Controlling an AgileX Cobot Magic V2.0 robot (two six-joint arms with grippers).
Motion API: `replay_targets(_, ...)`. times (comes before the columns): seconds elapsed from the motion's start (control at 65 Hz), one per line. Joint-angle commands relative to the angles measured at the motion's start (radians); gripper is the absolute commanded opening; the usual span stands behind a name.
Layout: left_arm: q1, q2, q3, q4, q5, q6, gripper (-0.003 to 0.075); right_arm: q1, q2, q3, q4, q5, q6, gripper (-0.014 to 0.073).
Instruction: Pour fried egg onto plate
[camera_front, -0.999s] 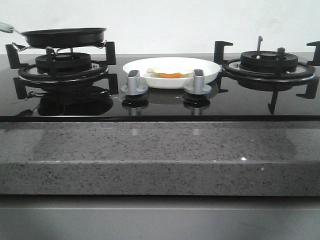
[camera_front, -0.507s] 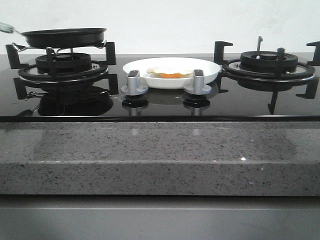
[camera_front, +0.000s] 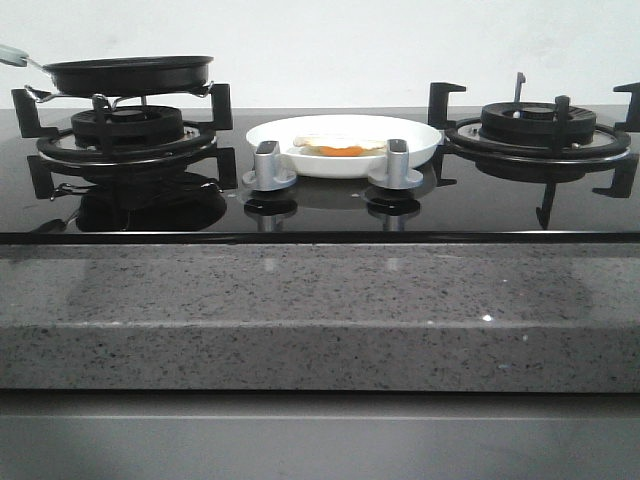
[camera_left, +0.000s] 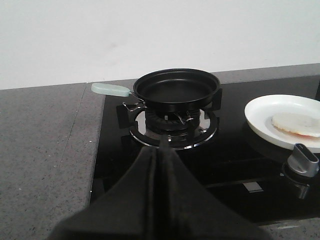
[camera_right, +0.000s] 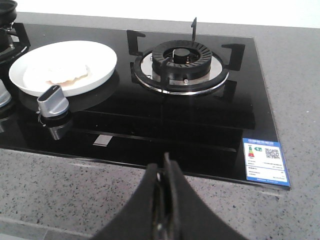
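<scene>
Only my right gripper moved; knobs (camera_front: 270, 166) half-hide the fried egg (camera_front: 340, 150).

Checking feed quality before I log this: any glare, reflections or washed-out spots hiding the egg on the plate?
Front view: the glossy hob mirrors the knobs and burners; the egg shows as white with an orange patch, seen edge-on. Left wrist view: the egg looks pale against the white plate. Right wrist view: the egg is nearly washed out.
</scene>
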Motion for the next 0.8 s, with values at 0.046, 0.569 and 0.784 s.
replay_targets(0.046,-0.008,0.007,-0.028,-0.019,-0.07,-0.008,-0.0019,-0.005,0.008,-0.025,-0.011,-0.085,-0.008,-0.0068)
replay_targets(0.569,-0.008,0.007,-0.028,-0.019,-0.07,-0.008,-0.0019,-0.005,0.008,-0.025,-0.011,-0.085,-0.008,-0.0068)
replay_targets(0.784,-0.006,0.009,-0.006,0.094,-0.1,-0.089,-0.0019,-0.005,0.008,-0.025,-0.011,-0.085,-0.008,-0.0068)
